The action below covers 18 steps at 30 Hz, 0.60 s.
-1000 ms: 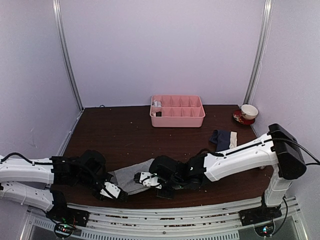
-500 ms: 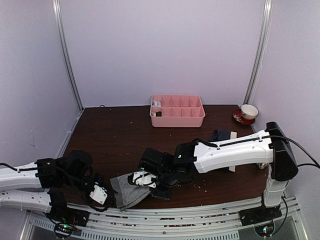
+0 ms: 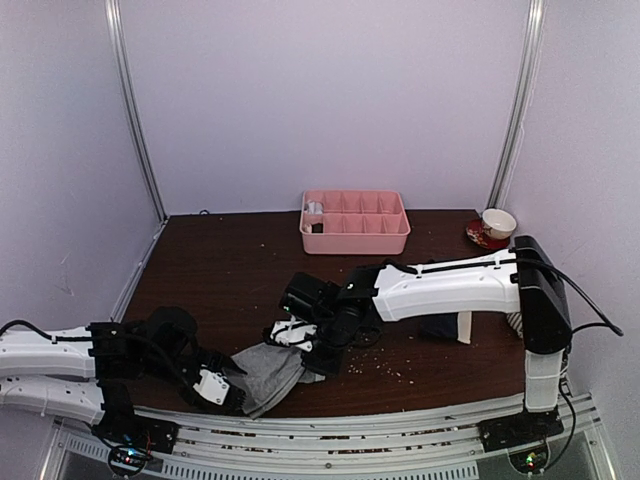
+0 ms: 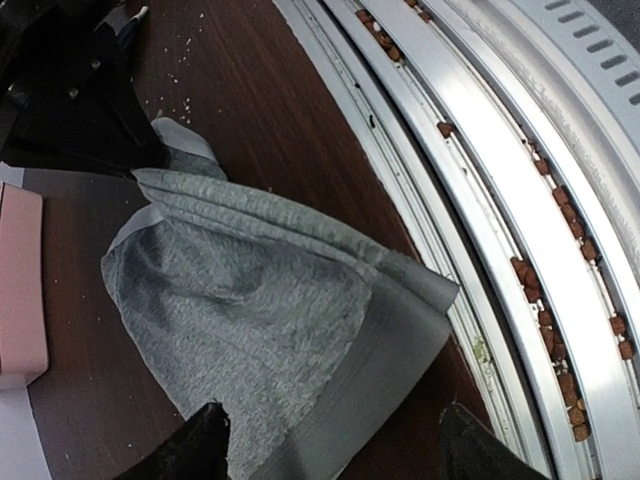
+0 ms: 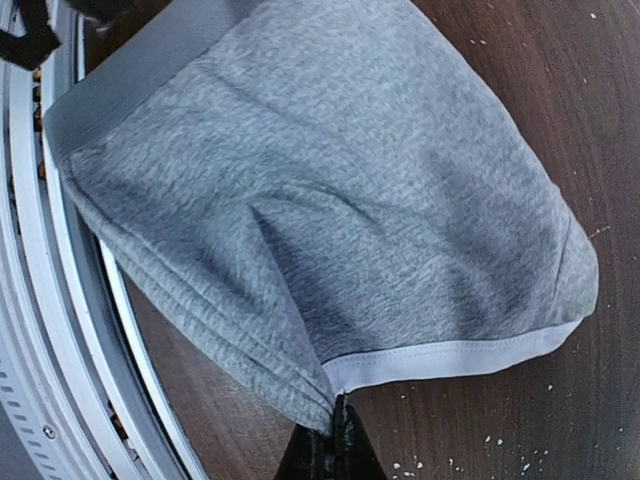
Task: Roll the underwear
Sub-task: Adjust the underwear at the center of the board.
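The grey underwear (image 3: 265,370) lies at the near edge of the table (image 3: 220,270). The right gripper (image 5: 337,430) pinches its hem, and its waistband sits between the spread jaws of the left gripper (image 4: 335,440). Only the top view shows the navy underwear (image 3: 438,328).

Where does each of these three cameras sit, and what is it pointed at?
Top: above and behind the arms, looking down at the table; both arms show, meeting at the grey underwear.
Left wrist: on the left arm, looking past the open left gripper at that cloth.
Right wrist: on the right arm, looking at the cloth; the shut right gripper pinches its edge.
Shared: all three see the grey underwear.
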Each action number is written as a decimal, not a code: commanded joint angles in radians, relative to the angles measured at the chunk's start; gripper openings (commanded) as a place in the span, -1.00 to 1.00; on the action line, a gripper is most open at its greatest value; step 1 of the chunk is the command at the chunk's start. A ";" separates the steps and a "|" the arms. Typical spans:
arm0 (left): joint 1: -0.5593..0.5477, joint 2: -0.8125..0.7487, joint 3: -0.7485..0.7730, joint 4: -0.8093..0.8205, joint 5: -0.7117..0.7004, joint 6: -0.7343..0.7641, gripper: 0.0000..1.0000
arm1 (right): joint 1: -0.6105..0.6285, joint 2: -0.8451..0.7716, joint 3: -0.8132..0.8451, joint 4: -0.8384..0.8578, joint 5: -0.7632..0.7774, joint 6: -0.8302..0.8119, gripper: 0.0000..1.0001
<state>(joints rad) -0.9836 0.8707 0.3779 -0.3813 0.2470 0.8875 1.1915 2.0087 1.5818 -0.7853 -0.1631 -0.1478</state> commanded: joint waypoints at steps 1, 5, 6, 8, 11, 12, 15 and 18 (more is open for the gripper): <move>-0.020 -0.024 -0.008 0.069 0.050 -0.039 0.60 | -0.049 -0.014 -0.055 0.043 -0.021 0.054 -1.00; -0.087 -0.020 -0.025 0.116 0.019 -0.060 0.72 | -0.081 -0.004 -0.088 0.088 -0.010 0.087 -1.00; -0.107 -0.007 -0.026 0.134 0.005 -0.069 0.72 | -0.087 -0.002 -0.095 0.097 -0.007 0.096 -1.00; -0.141 0.023 -0.027 0.176 -0.023 -0.079 0.72 | -0.098 0.001 -0.109 0.118 -0.003 0.112 -1.00; -0.171 0.089 -0.028 0.244 -0.083 -0.077 0.69 | -0.107 0.002 -0.128 0.141 0.005 0.123 -1.00; -0.174 0.117 -0.031 0.274 -0.115 -0.077 0.62 | -0.109 0.001 -0.135 0.146 0.008 0.124 -1.00; -0.173 0.213 -0.026 0.314 -0.197 -0.074 0.23 | -0.116 -0.015 -0.168 0.162 0.023 0.130 -1.00; -0.172 0.241 -0.040 0.320 -0.214 -0.052 -0.04 | -0.129 -0.044 -0.213 0.179 0.036 0.138 -1.00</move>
<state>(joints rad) -1.1538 1.0840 0.3637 -0.1444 0.1104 0.8230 1.0775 2.0083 1.4200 -0.6380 -0.1642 -0.0360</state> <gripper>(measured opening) 0.529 0.019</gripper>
